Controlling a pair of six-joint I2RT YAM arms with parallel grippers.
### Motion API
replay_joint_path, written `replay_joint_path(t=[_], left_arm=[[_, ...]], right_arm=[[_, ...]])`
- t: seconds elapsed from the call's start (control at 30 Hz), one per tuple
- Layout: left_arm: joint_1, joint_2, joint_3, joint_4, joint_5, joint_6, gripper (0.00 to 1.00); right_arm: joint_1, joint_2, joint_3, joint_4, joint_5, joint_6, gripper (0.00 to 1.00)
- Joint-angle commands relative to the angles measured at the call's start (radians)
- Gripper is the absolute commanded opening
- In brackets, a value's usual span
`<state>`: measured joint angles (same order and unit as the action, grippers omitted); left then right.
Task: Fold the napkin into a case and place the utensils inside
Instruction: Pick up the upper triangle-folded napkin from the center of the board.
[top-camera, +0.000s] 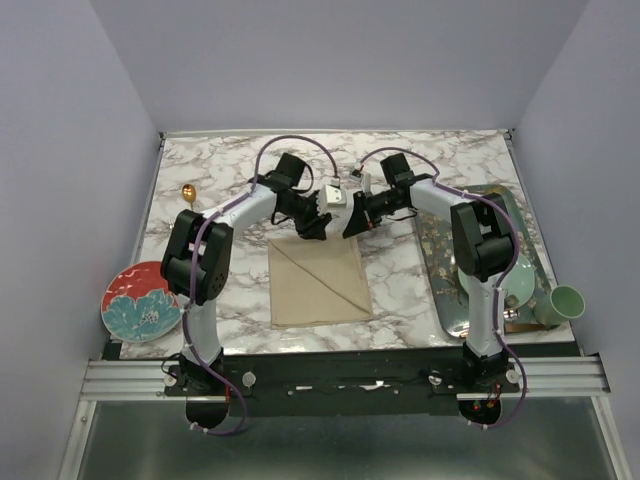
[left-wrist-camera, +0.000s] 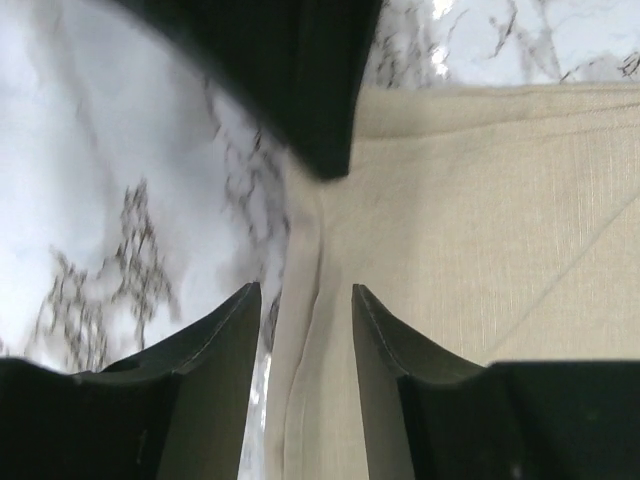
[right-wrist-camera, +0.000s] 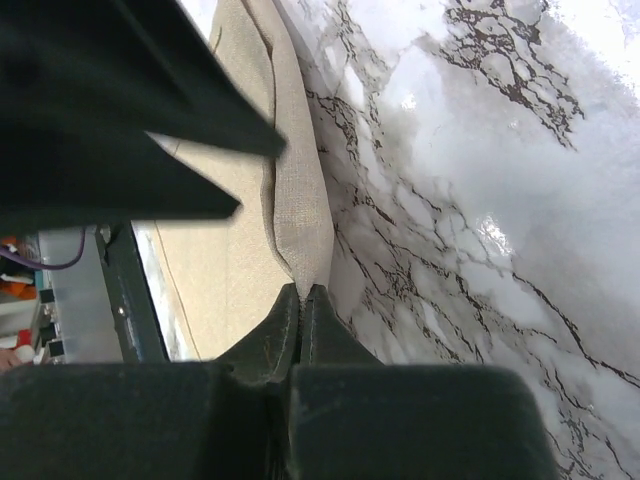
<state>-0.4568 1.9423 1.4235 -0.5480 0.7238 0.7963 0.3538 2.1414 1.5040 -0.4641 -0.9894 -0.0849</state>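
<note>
The beige napkin (top-camera: 318, 282) lies flat on the marble table as a folded square with a diagonal crease; no case shape shows. My left gripper (top-camera: 312, 228) hovers at the middle of its far edge. In the left wrist view it (left-wrist-camera: 305, 300) is open, its fingers (left-wrist-camera: 225, 345) straddling the napkin's (left-wrist-camera: 480, 230) folded edge without clamping it. My right gripper (top-camera: 352, 225) is at the far right corner. In the right wrist view it (right-wrist-camera: 302, 292) is shut on a pinched ridge of napkin (right-wrist-camera: 295, 200). A gold spoon (top-camera: 188, 192) lies far left.
A red floral plate (top-camera: 143, 300) sits at the near left edge. A patterned tray (top-camera: 440, 270) runs along the right side, with a pale green cup (top-camera: 563, 303) at its near end. The two gripper heads are close together above the napkin's far edge.
</note>
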Motion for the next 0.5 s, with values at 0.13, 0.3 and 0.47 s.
replay_joint_path(t=[0.13, 0.3, 0.47], left_arm=[[0.236, -0.022, 0.052, -0.249, 0.109, 0.090, 0.58], [0.264, 0.033, 0.095, -0.305, 0.095, 0.135, 0.58], [0.264, 0.078, 0.132, -0.329, 0.091, 0.155, 0.59]], right_arm=[[0.007, -0.067, -0.036, 0.010, -0.017, -0.062, 0.01], [0.028, -0.135, -0.065, 0.010, -0.003, -0.133, 0.01], [0.074, -0.205, -0.102, 0.008, 0.020, -0.219, 0.00]])
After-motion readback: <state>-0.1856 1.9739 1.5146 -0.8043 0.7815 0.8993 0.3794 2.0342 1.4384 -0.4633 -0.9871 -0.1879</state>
